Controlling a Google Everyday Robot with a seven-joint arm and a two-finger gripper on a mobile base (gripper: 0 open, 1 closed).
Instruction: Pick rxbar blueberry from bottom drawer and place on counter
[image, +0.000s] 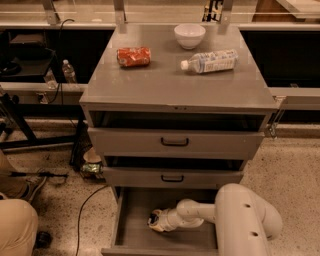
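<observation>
Camera view: gripper (156, 221) down in the bottom drawer (134, 212), grasp step — rxbar blueberry perhaps under it, its hold unreadable — next, lift clear to counter (165, 85).

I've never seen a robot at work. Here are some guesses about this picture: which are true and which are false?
1. The robot's hand is down inside the bottom drawer. True.
2. The bottle stands upright on the counter. False: it lies on its side.
3. The white bowl sits on the counter, toward the back. True.
4. The crushed red can is in the bottom drawer. False: it lies on the counter, left of the bottle.
5. The bottom drawer is pushed shut. False: it is pulled out, and the white arm reaches into it.
</observation>
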